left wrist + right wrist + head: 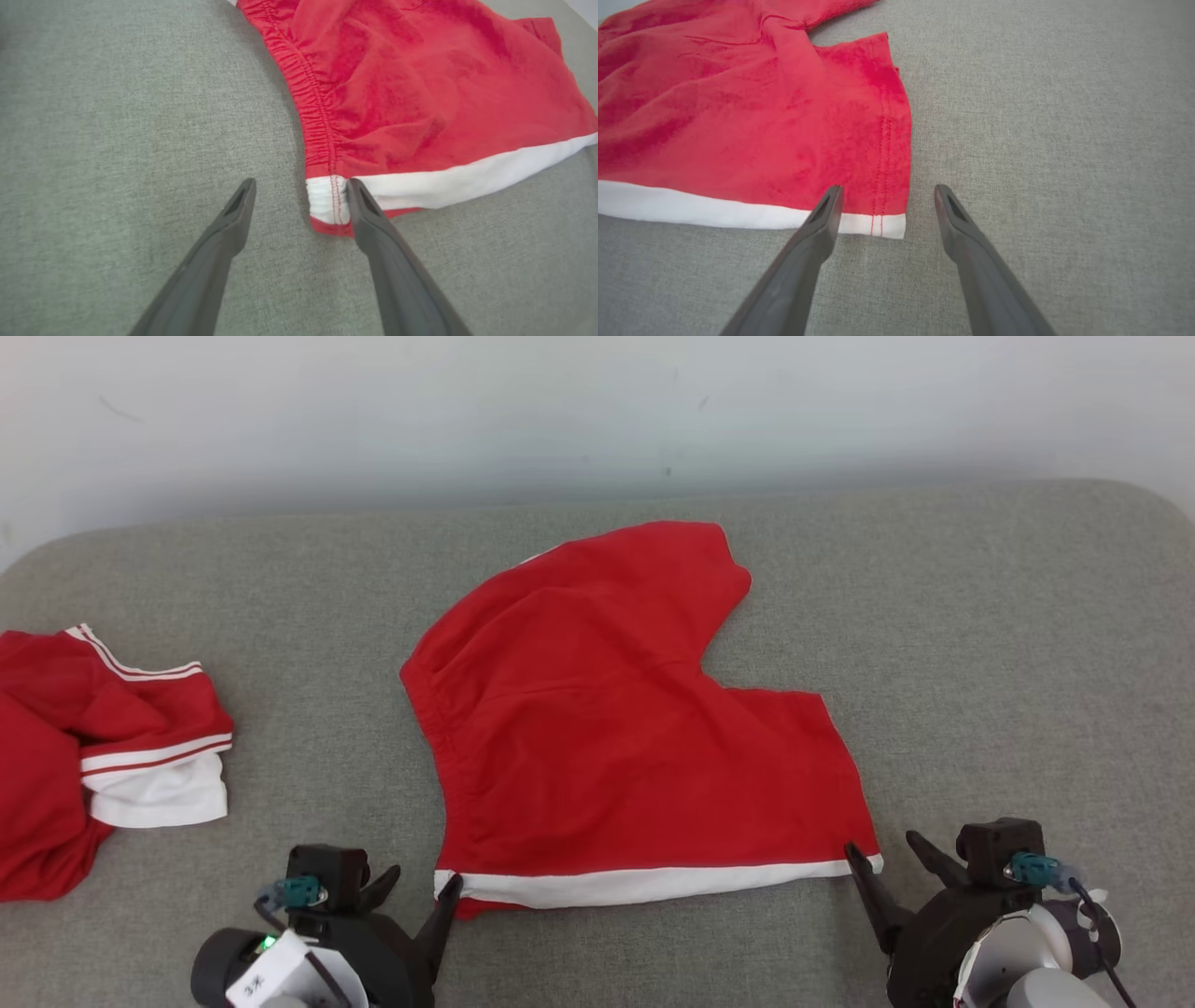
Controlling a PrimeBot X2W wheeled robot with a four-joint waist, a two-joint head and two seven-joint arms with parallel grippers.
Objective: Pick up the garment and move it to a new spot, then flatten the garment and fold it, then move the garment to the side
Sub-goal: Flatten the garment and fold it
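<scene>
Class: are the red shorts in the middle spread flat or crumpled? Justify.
Spread flat: red shorts lie open on the grey surface, whole outline showing, wrinkles shallow.

Soft, even light falls from above, bright and without glare. In the head view the pale wall (597,411) darkens to a dim band of shade where it meets the grey cushion (980,644). The red shorts (616,737) cast only a thin, faint shadow along their edges, and their folds show as gentle darker creases. Both wrist views bow outward toward the edges. In them the dark fingers (219,247) close to the lens look soft and blurred, while the cloth weave beyond is fairly sharp. The red looks slightly oversaturated.
</scene>
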